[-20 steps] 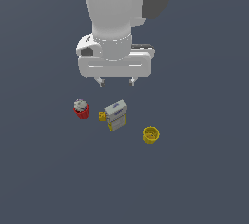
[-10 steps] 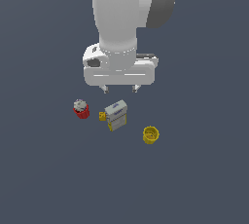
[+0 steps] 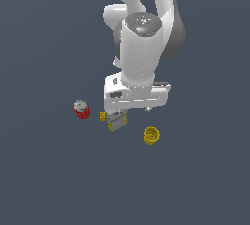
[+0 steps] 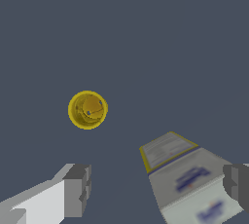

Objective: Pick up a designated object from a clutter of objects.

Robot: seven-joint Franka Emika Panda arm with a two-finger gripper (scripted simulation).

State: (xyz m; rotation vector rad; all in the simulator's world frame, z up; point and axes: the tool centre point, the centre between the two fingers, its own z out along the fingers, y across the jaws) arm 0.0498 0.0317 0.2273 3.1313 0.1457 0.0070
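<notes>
Currently cup [image 3: 151, 135] nearest camera, upright on floor, at exterior view's right of box [image 3: 117, 121], apart from it. Interior: hollow, appears empty.

Gripper [image 4: 155, 191] spread wide, holding nothing; box lies between fingers [image 4: 77, 190] in wrist view, cup off to side.

Risk: straight descent from here likely strikes or clamps box, not cup. Cube [image 3: 103, 117] and red item [image 3: 81, 109] farther left.

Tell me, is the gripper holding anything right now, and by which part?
Nothing is held. The gripper is open, and the yellow cup sits untouched, apart from its fingers.
</notes>
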